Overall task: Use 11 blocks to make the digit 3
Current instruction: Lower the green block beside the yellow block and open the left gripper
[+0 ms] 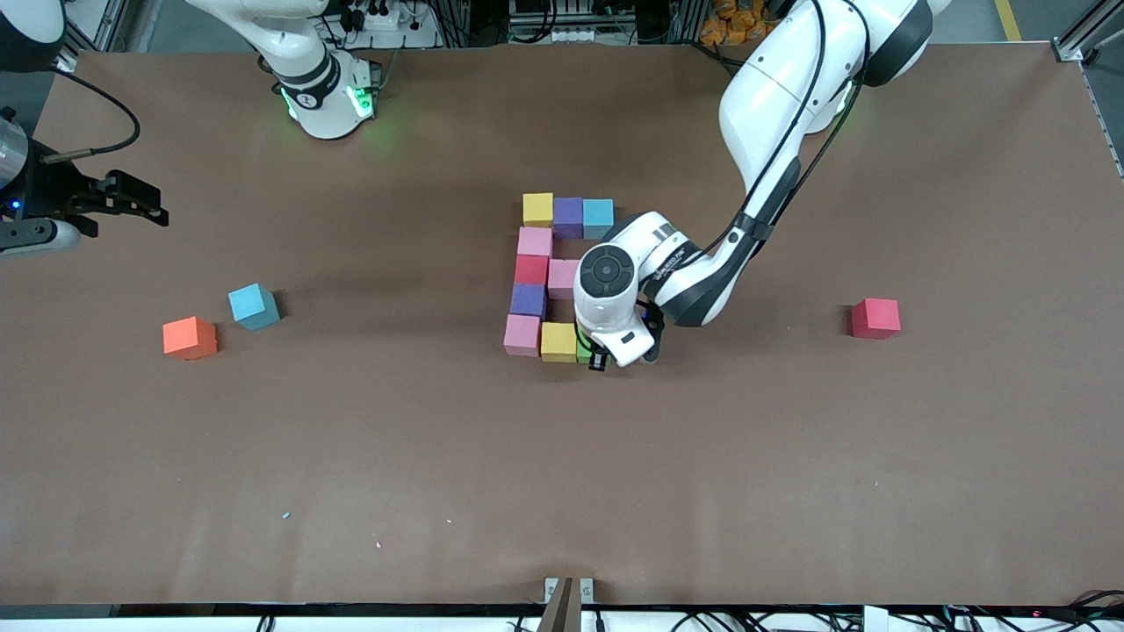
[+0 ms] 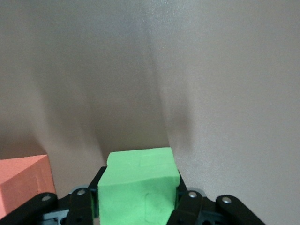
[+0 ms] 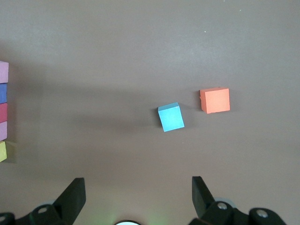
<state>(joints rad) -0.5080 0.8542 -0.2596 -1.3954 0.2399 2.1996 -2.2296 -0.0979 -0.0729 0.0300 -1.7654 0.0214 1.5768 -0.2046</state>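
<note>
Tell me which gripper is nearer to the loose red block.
The left gripper. It is opening around the green block at the figure, toward the red block's side. The right gripper waits open at the right arm's end of the table.

1. The counter (image 1: 439, 456) is plain matte brown.
2. The row of the figure nearest the robots' bases reads yellow block (image 1: 537, 209), purple block (image 1: 568, 216), blue block (image 1: 598, 217).
3. The column reads pink block (image 1: 535, 240), red block (image 1: 531, 269), second purple block (image 1: 529, 300), pink corner block (image 1: 522, 334).
4. Another pink block (image 1: 562, 277) sits beside the red one.
5. A second yellow block (image 1: 558, 341) sits beside the pink corner block.
6. The green block (image 2: 138, 187) is bright green, between black fingers (image 2: 186, 208).
7. Loose: an orange block (image 1: 189, 338), a light-blue block (image 1: 253, 305), a red loose block (image 1: 875, 318).
8. Both arms are white with black joints.
</note>
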